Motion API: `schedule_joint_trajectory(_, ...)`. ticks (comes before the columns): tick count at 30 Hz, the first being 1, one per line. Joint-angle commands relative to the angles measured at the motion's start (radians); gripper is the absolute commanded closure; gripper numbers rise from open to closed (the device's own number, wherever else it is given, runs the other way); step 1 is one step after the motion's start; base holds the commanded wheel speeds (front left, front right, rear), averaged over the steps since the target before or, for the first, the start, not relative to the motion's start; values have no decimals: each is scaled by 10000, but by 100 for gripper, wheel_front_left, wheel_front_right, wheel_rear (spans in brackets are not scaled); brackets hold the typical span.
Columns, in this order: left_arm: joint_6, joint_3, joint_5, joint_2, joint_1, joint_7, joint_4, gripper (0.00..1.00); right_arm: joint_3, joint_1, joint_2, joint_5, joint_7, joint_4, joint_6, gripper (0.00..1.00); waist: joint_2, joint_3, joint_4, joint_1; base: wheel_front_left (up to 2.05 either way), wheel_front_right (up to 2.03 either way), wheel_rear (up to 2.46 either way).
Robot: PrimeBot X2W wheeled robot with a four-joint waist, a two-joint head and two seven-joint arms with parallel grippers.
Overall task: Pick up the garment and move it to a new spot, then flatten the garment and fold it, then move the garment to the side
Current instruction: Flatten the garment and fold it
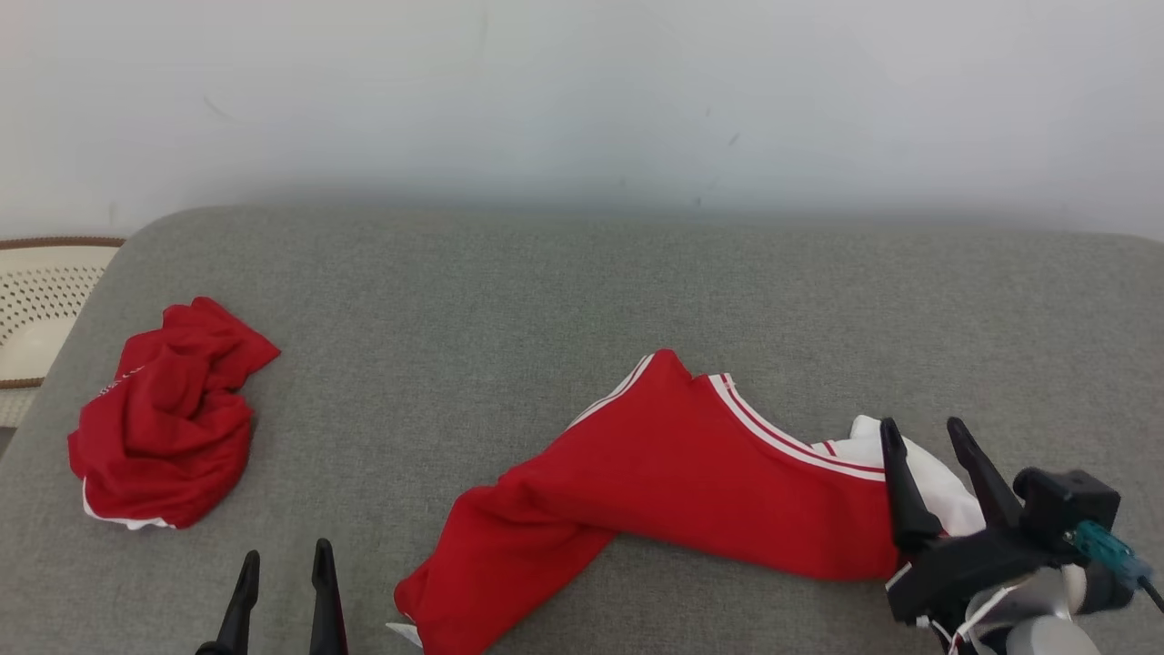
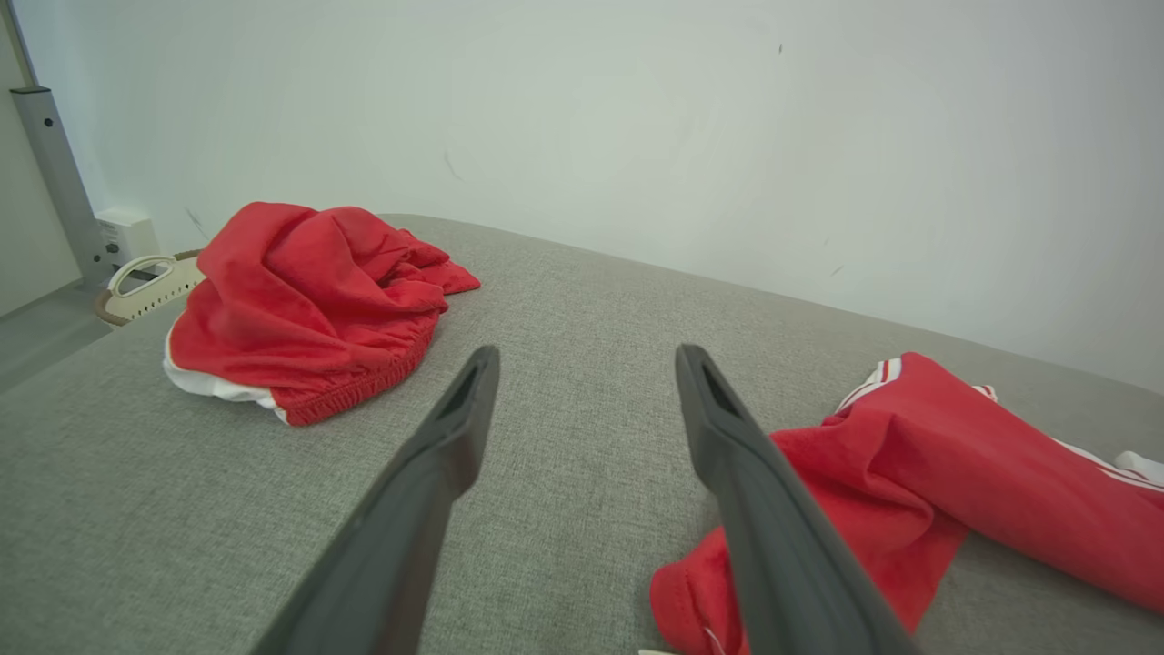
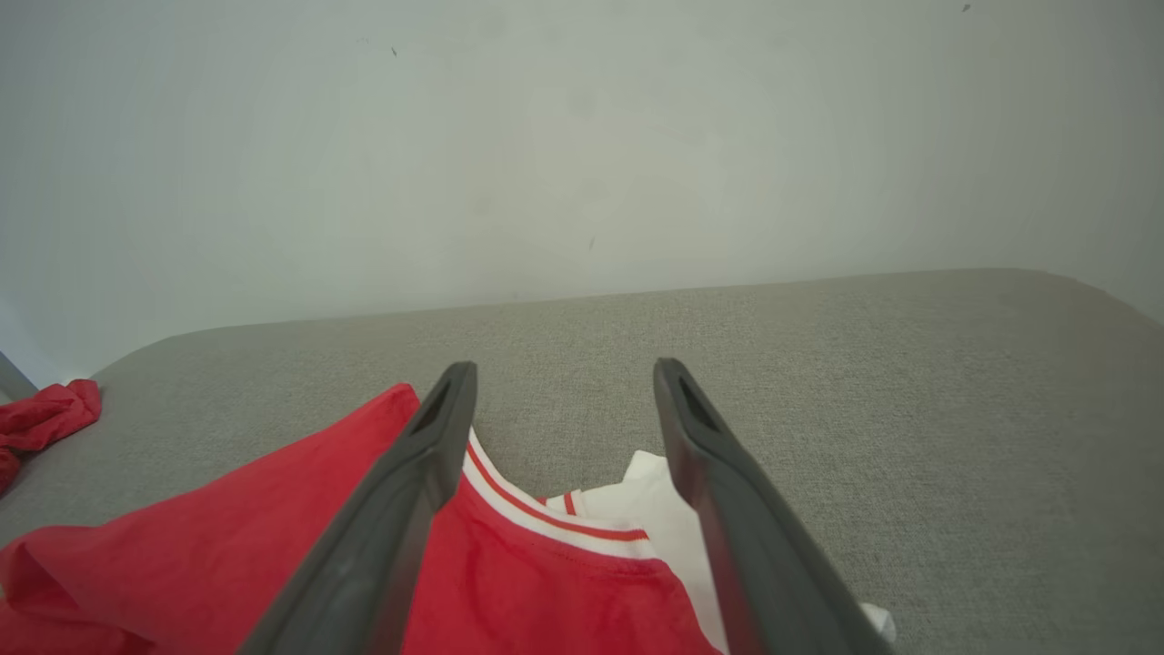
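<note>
We see a grey upholstered surface [image 1: 546,300] across most of the head view, with a pale wall [image 1: 582,91] behind it; neither carries any writing.

The garment [image 1: 691,482] lies on the near right part of that surface; it is red and stretched out in a bent strip, from a bunched end at the near middle, up to a peak, then down to a white end at the right; white bands with a thin red line run along its far edge; we find no brand or print on it.

A crumpled red bundle [image 1: 164,437] sits well apart at the left, with a white edge beneath it; faint pale marks show on its upper left fold, too small for us to read.

A pale perforated basket [image 1: 45,300] with a brown rim stands off the surface's left edge.

The right gripper [image 1: 920,423] stands over the garment's white end, its two fingers spread wide; in its wrist view one finger crosses the striped edge and the other the white cloth; nothing is pinched between them, and we cannot tell whether the tips touch the fabric.

The left gripper [image 1: 285,550] sits at the near left, fingers equally wide apart and empty, just beside the garment's bunched end.

A small white tag [image 1: 400,629] pokes from that end; we cannot read it.
</note>
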Motion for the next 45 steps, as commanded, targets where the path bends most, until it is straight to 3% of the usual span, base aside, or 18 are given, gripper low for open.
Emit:
schedule_joint_trajectory(1,-81,65,104,-44,-99,-17,30,0,231,-580,-107,110,82,391,8,0,0,169,176,0,0,0,0)
schedule_joint_trajectory(15,-513,-275,330,-337,-587,-17,349,0,1377,-4082,-751,728,325,4804,8,0,0,923,1340,0,0,0,0)
schedule_joint_trajectory(31,-377,-780,26,-394,-1021,-17,522,0,2805,-6406,-844,1300,958,8940,8,0,0,1299,2007,0,0,0,0)
schedule_joint_trajectory(32,-363,-791,10,-393,-1025,-17,522,0,2838,-6498,-832,1389,913,9063,8,8,0,1299,2012,0,0,0,0)
schedule_joint_trajectory(33,-353,-800,-5,-394,-1027,-17,525,0,2920,-6564,-828,1401,942,9214,7,56,0,1291,2019,0,0,0,0)
schedule_joint_trajectory(34,-354,-801,-15,-394,-1008,-17,529,0,3026,-6596,-817,1417,960,9318,8,84,0,1287,2024,0,0,0,0)
schedule_joint_trajectory(35,-357,-806,-23,-393,-979,-17,542,0,3113,-6634,-809,1452,916,9433,8,100,0,1279,2026,0,0,0,0)
schedule_joint_trajectory(45,-283,-729,-83,-395,-968,-17,590,0,3653,-7461,-1099,1704,-274,9755,7,100,0,1241,1916,0,0,0,0)
